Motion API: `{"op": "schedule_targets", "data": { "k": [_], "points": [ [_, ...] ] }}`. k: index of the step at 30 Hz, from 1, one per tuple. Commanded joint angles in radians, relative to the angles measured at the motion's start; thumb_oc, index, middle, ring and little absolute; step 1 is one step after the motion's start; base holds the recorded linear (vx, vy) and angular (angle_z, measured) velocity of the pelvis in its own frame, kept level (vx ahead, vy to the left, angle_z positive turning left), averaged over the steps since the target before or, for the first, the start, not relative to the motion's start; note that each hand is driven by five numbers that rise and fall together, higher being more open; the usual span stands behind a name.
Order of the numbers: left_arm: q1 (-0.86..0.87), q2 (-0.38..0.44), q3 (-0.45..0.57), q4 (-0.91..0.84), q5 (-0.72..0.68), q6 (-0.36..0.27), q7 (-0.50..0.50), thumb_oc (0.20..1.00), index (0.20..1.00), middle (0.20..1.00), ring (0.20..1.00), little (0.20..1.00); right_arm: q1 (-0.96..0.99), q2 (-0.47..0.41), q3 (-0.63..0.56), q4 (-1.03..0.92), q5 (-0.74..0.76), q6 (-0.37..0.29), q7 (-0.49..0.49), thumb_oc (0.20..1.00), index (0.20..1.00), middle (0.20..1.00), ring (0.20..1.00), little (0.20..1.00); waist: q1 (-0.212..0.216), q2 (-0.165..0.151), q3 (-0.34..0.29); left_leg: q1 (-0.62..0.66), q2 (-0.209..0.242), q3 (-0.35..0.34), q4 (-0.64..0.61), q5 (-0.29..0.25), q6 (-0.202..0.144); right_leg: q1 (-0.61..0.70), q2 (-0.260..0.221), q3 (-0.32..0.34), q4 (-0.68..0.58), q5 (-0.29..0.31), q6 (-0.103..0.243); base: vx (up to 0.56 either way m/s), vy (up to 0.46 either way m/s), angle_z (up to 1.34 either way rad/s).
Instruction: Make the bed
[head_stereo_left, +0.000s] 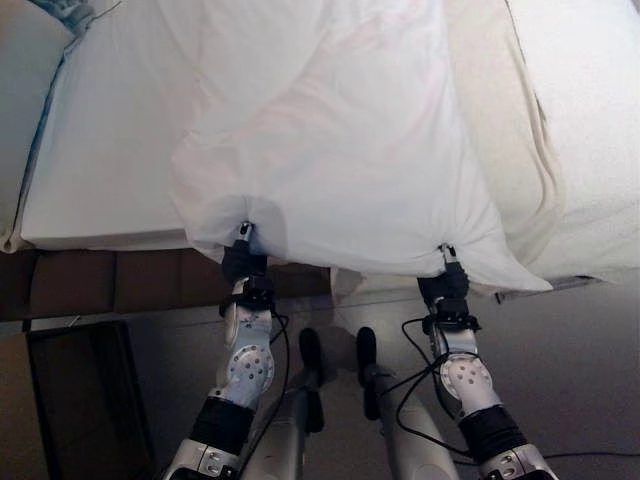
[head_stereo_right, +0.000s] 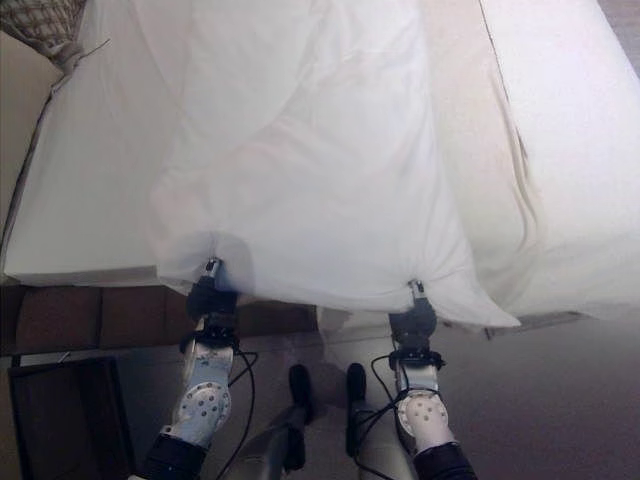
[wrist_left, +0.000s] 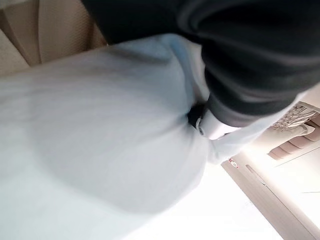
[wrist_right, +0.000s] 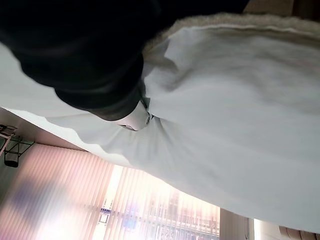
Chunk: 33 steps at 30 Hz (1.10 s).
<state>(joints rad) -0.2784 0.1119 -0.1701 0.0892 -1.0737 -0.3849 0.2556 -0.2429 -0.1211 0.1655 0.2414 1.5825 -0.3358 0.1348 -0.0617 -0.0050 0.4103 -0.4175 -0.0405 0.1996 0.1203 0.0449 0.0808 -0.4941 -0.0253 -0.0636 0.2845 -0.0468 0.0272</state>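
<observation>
White fabric duvet (head_stereo_left: 340, 150), spread over the white mattress (head_stereo_left: 110, 160) and overhanging its near edge. Left hand (head_stereo_left: 243, 258) and right hand (head_stereo_left: 447, 275) each pinch the near hem, fabric bunched at both grips; the hem hangs above the floor (head_stereo_left: 570, 350).

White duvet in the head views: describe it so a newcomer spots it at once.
Start from the bare white mattress. Over its near edge hangs the loose white duvet, bunched at two points where the left hand and right hand grip it. Unlike the flat mattress, it is wrinkled and lifted.
</observation>
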Motion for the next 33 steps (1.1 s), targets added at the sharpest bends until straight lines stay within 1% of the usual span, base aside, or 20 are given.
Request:
{"op": "schedule_targets", "data": {
  "k": [1,7,9,10,11,12,13,14,15,17,18,21,24,25,26,27,29,30,32,33],
  "points": [
    [0.0,0.012,0.078,-0.074,0.038,-0.063,-0.003,0.2,0.2,0.2,0.2,0.2,0.031,-0.042,-0.054,-0.069,-0.023,-0.029,0.031,0.2,0.2,0.2,0.2,0.2,0.007,0.031,-0.036,-0.025,-0.03,-0.019,-0.004,-0.001,-0.074,0.045,0.055,-0.027,-0.069,0.047,0.041,-0.04,-0.083,-0.07],
    [-0.005,-0.009,0.066,-0.066,0.032,-0.065,-0.01,0.2,0.2,0.2,0.2,0.2,0.034,-0.068,-0.062,-0.06,-0.032,-0.031,0.021,0.2,0.2,0.2,0.2,0.2,0.001,0.053,-0.032,-0.066,-0.046,-0.033,0.064,0.024,-0.127,0.092,0.038,-0.044,-0.118,0.036,0.026,-0.05,-0.106,0.17],
    [-0.009,-0.017,0.081,-0.063,0.027,-0.076,-0.004,0.2,0.2,0.2,0.2,0.2,0.022,-0.073,-0.067,-0.043,-0.028,-0.036,0.023,0.2,0.2,0.2,0.2,0.2,-0.003,0.039,-0.031,-0.063,-0.006,-0.035,0.101,-0.003,-0.114,0.076,0.021,-0.047,-0.085,0.034,0.021,-0.06,-0.051,0.22],
    [-0.013,-0.014,0.092,-0.062,0.033,-0.082,0.002,0.2,0.2,0.2,0.2,0.2,0.012,-0.074,-0.07,-0.037,-0.03,-0.04,0.021,0.2,0.2,0.2,0.2,0.2,0.002,0.023,-0.028,-0.07,0.022,-0.082,0.126,-0.013,-0.107,0.072,0.007,-0.04,-0.074,0.03,0.019,-0.03,-0.015,0.25],
    [-0.016,-0.004,0.116,-0.061,0.051,-0.097,0.024,0.2,0.2,0.2,0.2,0.2,0.003,-0.073,-0.073,-0.014,-0.038,-0.044,0.015,0.2,0.2,0.2,0.2,0.2,0.021,-0.008,-0.028,-0.068,0.066,-0.229,0.109,-0.001,-0.104,0.065,-0.007,-0.016,-0.059,0.025,0.018,-0.03,-0.015,0.22],
    [-0.017,-0.004,0.116,-0.062,0.052,-0.097,0.025,0.2,0.2,0.2,0.2,0.2,0.002,-0.072,-0.073,-0.013,-0.038,-0.044,0.016,0.2,0.2,0.2,0.2,0.2,0.019,-0.008,-0.03,-0.07,0.065,-0.231,0.105,0.005,-0.104,0.063,-0.008,-0.018,-0.06,0.028,0.018,0.02,0.031,0.01],
    [-0.016,-0.004,0.133,-0.058,0.065,-0.123,0.064,0.2,0.2,0.2,0.2,0.2,0.001,-0.064,-0.068,0.01,-0.03,-0.05,0.008,0.2,0.2,0.2,0.2,0.2,0.026,-0.017,-0.024,-0.049,0.126,-0.311,0.032,0.056,-0.122,0.053,-0.006,-0.009,-0.039,0.015,0.017,0.02,0.105,-0.16],
    [-0.018,-0.004,0.144,-0.053,0.066,-0.133,0.078,0.2,0.2,0.2,0.2,0.2,-0.005,-0.061,-0.076,0.023,-0.018,-0.056,0.006,0.2,0.2,0.2,0.2,0.2,0.026,-0.016,-0.024,-0.043,0.173,-0.319,-0.03,0.107,-0.144,0.047,-0.012,-0.005,-0.037,0.011,0.022,0.02,0.103,-0.15],
    [-0.019,-0.004,0.144,-0.053,0.067,-0.133,0.079,0.2,0.2,0.2,0.2,0.2,-0.006,-0.061,-0.077,0.024,-0.017,-0.055,0.007,0.2,0.2,0.2,0.2,0.2,0.025,-0.015,-0.027,-0.044,0.174,-0.321,-0.041,0.117,-0.145,0.043,-0.012,-0.006,-0.039,0.016,0.021,0.01,0.164,0.04],
    [-0.026,-0.008,0.155,-0.036,0.058,-0.143,0.095,0.2,0.2,0.2,0.2,0.2,0.005,-0.061,-0.096,0.031,-0.024,-0.066,-0.011,0.2,0.2,0.2,0.2,0.2,0.02,0.008,-0.038,0.009,0.253,-0.242,-0.2,0.181,-0.188,0.032,-0.037,-0.021,-0.037,0.012,0.05,0.06,0.343,0.14],
    [-0.026,-0.008,0.155,-0.035,0.057,-0.144,0.094,0.2,0.2,0.2,0.2,0.2,0.005,-0.061,-0.096,0.03,-0.025,-0.066,-0.012,0.2,0.2,0.2,0.2,0.2,0.022,0.008,-0.038,0.011,0.255,-0.241,-0.202,0.182,-0.189,0.033,-0.035,-0.019,-0.038,0.014,0.049,0.07,0.523,0.05],
    [-0.066,0.002,0.132,0.006,0.038,-0.149,0.082,0.2,0.2,0.2,0.2,0.2,0.01,-0.06,-0.114,0.039,-0.017,-0.071,-0.003,0.2,0.2,0.2,0.2,0.2,0.013,0.02,-0.033,-0.01,0.216,-0.145,-0.138,0.134,-0.199,0.038,-0.122,-0.032,-0.092,0.084,0.095,0.04,0.471,0.04],
    [-0.055,0.003,0.12,0.024,0.02,-0.138,0.054,0.2,0.2,0.2,0.2,0.2,0.017,-0.053,-0.123,0.05,-0.024,-0.061,0.0,0.2,0.2,0.2,0.2,0.2,0.002,0.016,-0.035,-0.063,0.142,-0.115,0.051,0.015,-0.163,0.083,-0.222,-0.01,-0.156,0.149,0.125,0.11,0.535,0.42],
    [-0.056,0.004,0.121,0.025,0.019,-0.138,0.052,0.2,0.2,0.2,0.2,0.2,0.017,-0.052,-0.123,0.05,-0.024,-0.061,-0.001,0.2,0.2,0.2,0.2,0.2,0.002,0.015,-0.037,-0.068,0.141,-0.115,0.053,0.016,-0.162,0.08,-0.223,-0.009,-0.16,0.154,0.126,0.13,0.592,0.31],
    [-0.037,0.025,0.121,0.031,0.013,-0.124,0.025,0.2,0.2,0.2,0.2,0.2,0.02,-0.055,-0.125,0.062,-0.048,-0.043,0.004,0.2,0.2,0.2,0.2,0.2,0.003,0.015,-0.037,-0.084,0.102,-0.106,0.122,-0.056,-0.131,0.105,-0.272,0.012,-0.201,0.204,0.139,0.12,0.556,0.29],
    [-0.035,0.029,0.122,0.039,0.012,-0.124,0.02,0.2,0.2,0.2,0.2,0.2,0.022,-0.055,-0.126,0.07,-0.056,-0.038,0.006,0.2,0.2,0.2,0.2,0.2,0.006,0.016,-0.038,-0.086,0.084,-0.096,0.15,-0.076,-0.119,0.114,-0.295,0.014,-0.22,0.241,0.142,0.17,0.718,0.13],
    [-0.024,0.038,0.128,0.047,0.01,-0.116,0.014,0.2,0.2,0.2,0.2,0.2,0.019,-0.049,-0.126,0.093,-0.078,-0.023,0.007,0.2,0.2,0.2,0.2,0.2,0.015,0.017,-0.046,-0.077,0.061,-0.074,0.156,-0.103,-0.101,0.115,-0.329,-0.043,-0.254,0.304,0.154,0.11,0.433,-0.09],
    [-0.014,0.041,0.133,0.052,0.016,-0.111,0.014,0.2,0.2,0.2,0.2,0.2,0.012,-0.048,-0.122,0.112,-0.091,-0.013,0.007,0.2,0.2,0.2,0.2,0.2,0.028,0.015,-0.047,-0.068,0.06,-0.054,0.144,-0.107,-0.101,0.12,-0.337,-0.113,-0.271,0.32,0.163,0.06,0.312,-0.27],
    [-0.016,0.044,0.137,0.059,0.024,-0.11,0.015,0.2,0.2,0.2,0.2,0.2,0.01,-0.05,-0.118,0.118,-0.107,-0.007,0.01,0.2,0.2,0.2,0.2,0.2,0.022,0.015,-0.046,-0.061,0.051,-0.055,0.126,-0.096,-0.095,0.117,-0.308,-0.103,-0.255,0.279,0.149,0.02,0.207,-0.37],
    [-0.03,0.038,0.146,0.098,0.026,-0.121,0.033,0.2,0.2,0.2,0.2,0.2,0.012,-0.051,-0.101,0.124,-0.124,-0.007,0.015,0.2,0.2,0.2,0.2,0.2,0.005,0.017,-0.042,-0.044,0.04,-0.047,0.094,-0.083,-0.092,0.08,-0.226,-0.042,-0.228,0.206,0.129,0.01,0.149,-0.29]
  ]
}}
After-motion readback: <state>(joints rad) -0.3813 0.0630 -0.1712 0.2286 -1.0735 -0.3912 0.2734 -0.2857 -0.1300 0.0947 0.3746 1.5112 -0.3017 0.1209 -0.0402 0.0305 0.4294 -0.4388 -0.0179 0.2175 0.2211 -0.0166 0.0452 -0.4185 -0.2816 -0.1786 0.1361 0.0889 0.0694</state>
